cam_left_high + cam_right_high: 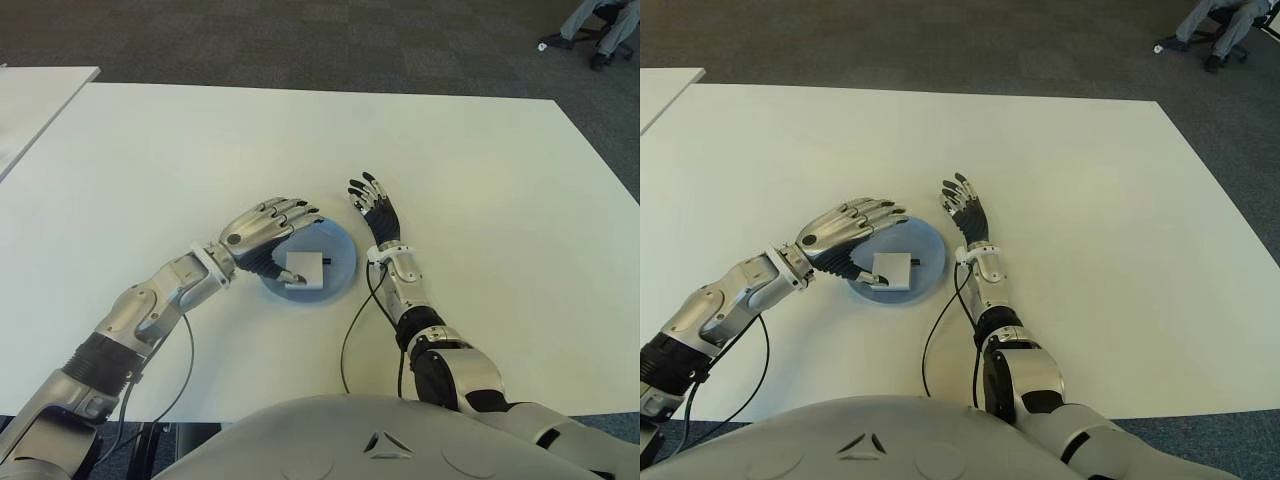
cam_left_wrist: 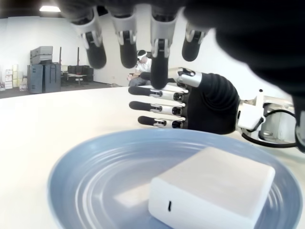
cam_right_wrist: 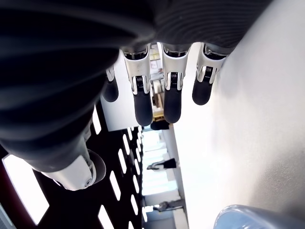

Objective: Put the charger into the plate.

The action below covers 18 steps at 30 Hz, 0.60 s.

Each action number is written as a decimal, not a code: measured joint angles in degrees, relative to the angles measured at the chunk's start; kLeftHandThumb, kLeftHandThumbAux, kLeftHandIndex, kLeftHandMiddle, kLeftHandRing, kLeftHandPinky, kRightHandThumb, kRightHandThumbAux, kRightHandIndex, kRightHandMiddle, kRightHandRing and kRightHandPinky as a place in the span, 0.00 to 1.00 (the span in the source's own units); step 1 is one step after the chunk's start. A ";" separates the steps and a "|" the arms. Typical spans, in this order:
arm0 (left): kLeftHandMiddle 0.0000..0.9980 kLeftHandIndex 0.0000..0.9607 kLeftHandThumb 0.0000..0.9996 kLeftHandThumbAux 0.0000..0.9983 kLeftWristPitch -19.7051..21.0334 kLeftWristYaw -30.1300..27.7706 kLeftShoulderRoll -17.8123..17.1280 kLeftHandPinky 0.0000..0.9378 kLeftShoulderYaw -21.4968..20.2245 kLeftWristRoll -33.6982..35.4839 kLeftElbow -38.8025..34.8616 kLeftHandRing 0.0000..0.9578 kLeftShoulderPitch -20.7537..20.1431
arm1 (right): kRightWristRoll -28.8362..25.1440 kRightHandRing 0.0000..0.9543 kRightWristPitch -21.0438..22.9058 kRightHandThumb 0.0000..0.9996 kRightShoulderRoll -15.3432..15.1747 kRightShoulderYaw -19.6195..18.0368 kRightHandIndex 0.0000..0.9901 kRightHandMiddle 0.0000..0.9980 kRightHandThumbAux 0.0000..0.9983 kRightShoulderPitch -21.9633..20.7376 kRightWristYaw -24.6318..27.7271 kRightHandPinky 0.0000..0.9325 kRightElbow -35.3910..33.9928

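Left wrist view shows the white charger (image 2: pixel 212 192) lying flat inside the blue plate (image 2: pixel 90 181), with the left hand (image 1: pixel 268 232) hovering over it, fingers (image 2: pixel 159 62) spread and gripping nothing. From the head camera the plate sits near the middle of the white table (image 1: pixel 480 160), the left hand above its left rim (thumb close beside the charger). The right hand (image 1: pixel 378 212) shows just right of the plate, fingers extended and empty.

Charger (image 1: pixel 304 267) in plate (image 1: pixel 340 283); left hand (image 1: pixel 268 228) over plate, right hand (image 1: pixel 377 210) beside.
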<state>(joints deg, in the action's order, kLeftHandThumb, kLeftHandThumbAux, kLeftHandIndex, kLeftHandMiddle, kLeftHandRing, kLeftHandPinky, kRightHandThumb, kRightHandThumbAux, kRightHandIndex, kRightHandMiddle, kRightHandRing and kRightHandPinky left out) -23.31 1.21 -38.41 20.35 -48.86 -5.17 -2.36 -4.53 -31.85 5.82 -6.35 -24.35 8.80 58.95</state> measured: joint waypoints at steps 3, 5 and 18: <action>0.01 0.04 0.10 0.34 1.03 -0.86 0.18 0.00 -0.87 0.03 -1.69 0.00 0.70 | 0.00 0.19 0.00 0.03 0.02 0.01 0.09 0.22 0.71 0.00 -0.12 0.14 0.03; 0.01 0.06 0.11 0.35 1.57 -1.38 0.22 0.00 -1.37 0.04 -2.33 0.00 1.03 | 0.00 0.19 0.00 0.03 0.03 0.02 0.09 0.22 0.72 0.00 -0.15 0.14 0.04; 0.05 0.11 0.10 0.37 5.75 -7.46 0.49 0.00 -4.52 1.81 -8.23 0.00 2.84 | -0.06 0.19 0.00 0.05 0.05 0.02 0.09 0.22 0.72 0.00 -0.12 0.14 0.01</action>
<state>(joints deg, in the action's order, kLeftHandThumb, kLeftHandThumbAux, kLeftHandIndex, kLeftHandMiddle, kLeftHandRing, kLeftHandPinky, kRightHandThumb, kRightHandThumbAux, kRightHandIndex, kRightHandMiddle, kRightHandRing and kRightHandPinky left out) -17.56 -6.25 -37.93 15.83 -47.05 -13.41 0.48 -4.59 -31.85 5.87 -6.33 -24.35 8.68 58.97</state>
